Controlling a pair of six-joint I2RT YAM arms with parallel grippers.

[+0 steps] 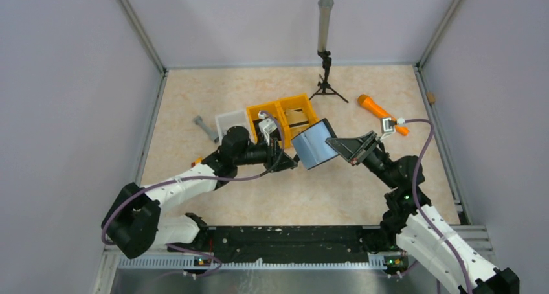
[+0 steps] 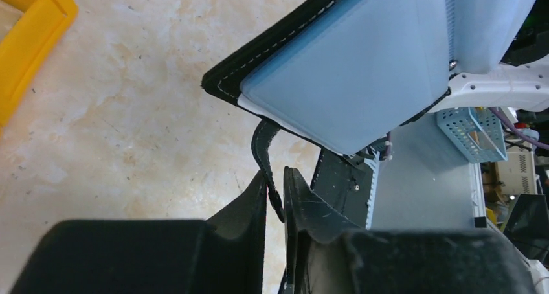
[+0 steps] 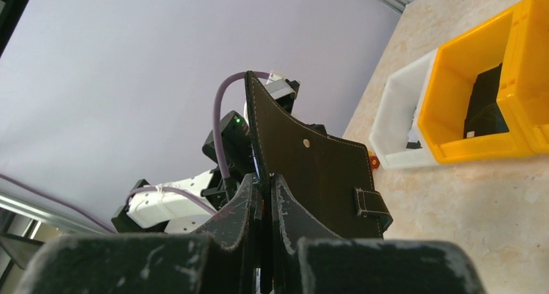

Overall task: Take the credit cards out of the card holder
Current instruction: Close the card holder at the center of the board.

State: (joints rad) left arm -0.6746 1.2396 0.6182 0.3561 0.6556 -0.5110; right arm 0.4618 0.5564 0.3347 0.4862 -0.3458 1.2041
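Note:
The card holder [image 1: 314, 145] hangs open in the air over the middle of the table, its pale blue lining [image 2: 362, 74] turned toward my left wrist camera. My right gripper [image 1: 344, 145] is shut on its black outer cover [image 3: 317, 171], pinching one edge between the fingertips [image 3: 264, 177]. My left gripper [image 1: 288, 159] has its jaws drawn narrow round the short black strap [image 2: 264, 145], which dangles from the holder's lower corner. The strap's end lies between the fingertips [image 2: 275, 177] and touches both. The credit cards are hidden.
Two joined yellow bins [image 1: 285, 116] and a white bin [image 1: 232, 122] stand behind the left gripper; a black blocky item [image 3: 485, 106] sits in one yellow bin. An orange tool [image 1: 382, 113], a small tripod with a tube [image 1: 325, 61] and a grey piece [image 1: 206, 127] lie farther back.

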